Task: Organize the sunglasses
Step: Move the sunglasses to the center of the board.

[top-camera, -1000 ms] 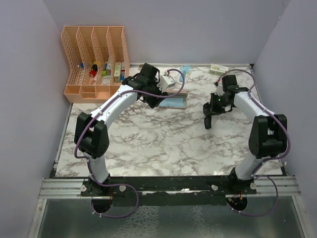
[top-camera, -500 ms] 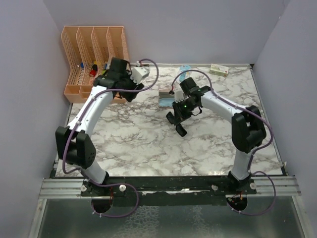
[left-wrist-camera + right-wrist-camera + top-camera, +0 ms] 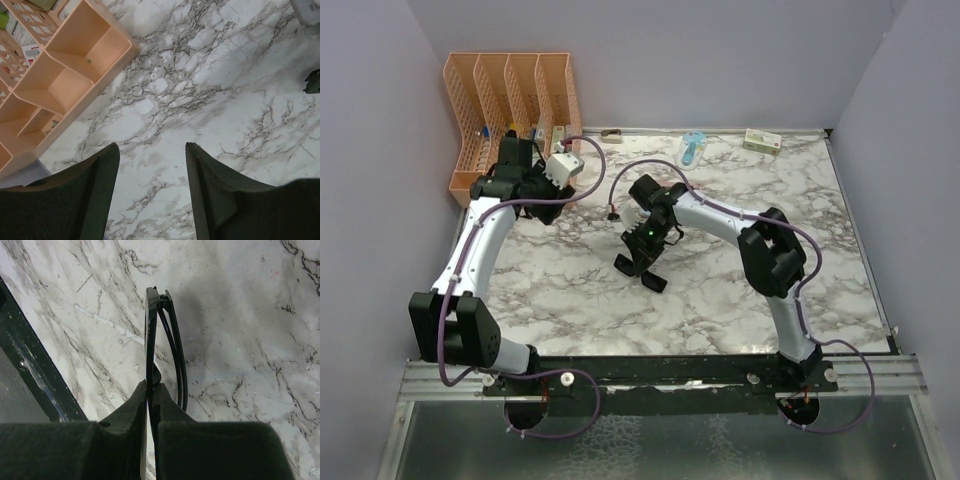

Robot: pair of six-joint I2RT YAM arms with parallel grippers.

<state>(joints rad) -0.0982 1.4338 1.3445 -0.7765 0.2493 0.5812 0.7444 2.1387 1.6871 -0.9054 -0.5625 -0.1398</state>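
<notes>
The sunglasses (image 3: 159, 325) are a black folded pair with a thin frame, seen edge-on in the right wrist view. My right gripper (image 3: 150, 386) is shut on their frame, and they stick out past the fingertips over the marble. From above, the right gripper (image 3: 638, 262) holds the sunglasses (image 3: 655, 283) over the middle of the table. My left gripper (image 3: 152, 147) stands open with only bare marble between its fingers. In the top view the left gripper (image 3: 538, 200) is at the back left, next to the peach organizer (image 3: 510, 110).
The peach organizer (image 3: 75, 65) has several slots holding small items. A light blue item (image 3: 692, 148) and a small box (image 3: 761, 140) lie at the back edge. A black rail (image 3: 30, 350) borders the table's near edge.
My right arm has swung left from the table's right side to its middle, staying shut. My left arm has drawn back left to the organizer. The pink case seen earlier no longer shows.
</notes>
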